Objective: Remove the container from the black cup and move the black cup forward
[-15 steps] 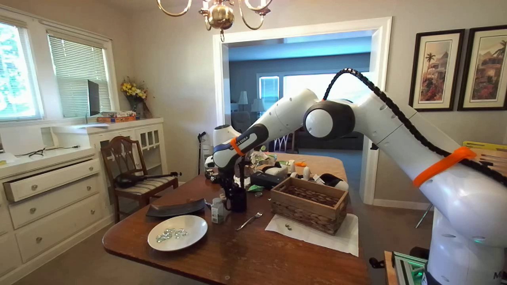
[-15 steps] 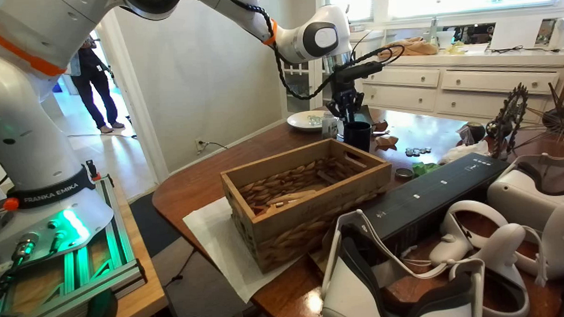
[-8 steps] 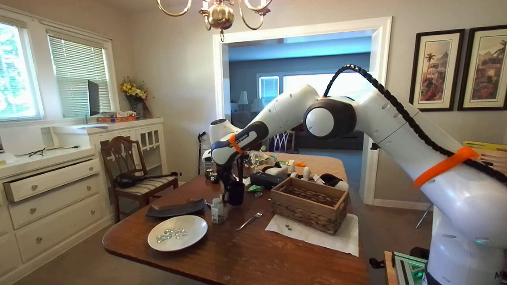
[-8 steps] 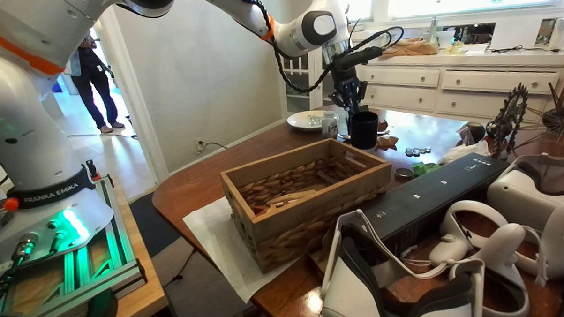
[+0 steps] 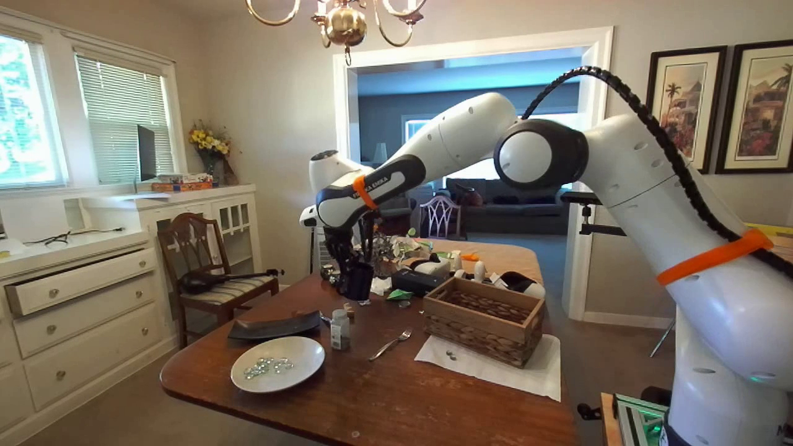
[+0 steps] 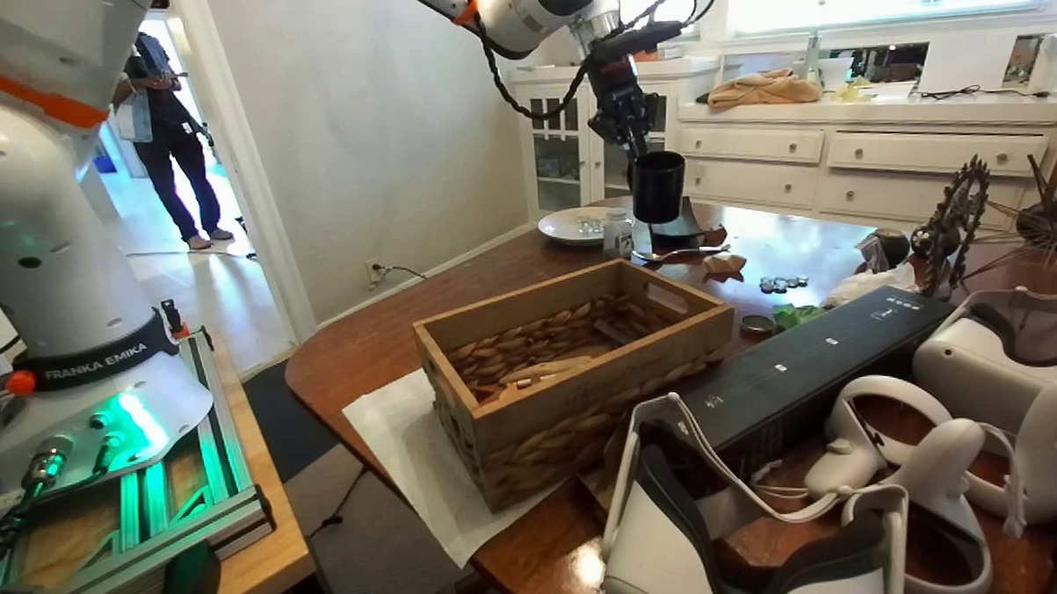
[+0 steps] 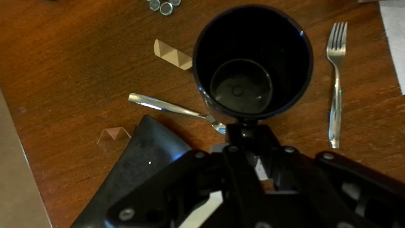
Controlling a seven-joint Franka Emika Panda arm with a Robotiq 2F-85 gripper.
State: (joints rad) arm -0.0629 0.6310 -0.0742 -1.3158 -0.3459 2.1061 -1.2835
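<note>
- Claw [image 7: 248,129]: you had its fingers drawn together, holding the black cup [image 6: 659,187] at its outer side.
- Black cup: hung just beyond your claw's fingertips, mouth up, clear of the wooden table [image 5: 396,390].
- Glass jar [image 6: 618,233]: stood on the table, below your claw.
- Fork [image 7: 337,82]: lay below your claw, off to one side.
- Wicker basket [image 5: 471,329]: sat lower than your claw, well apart.
</note>
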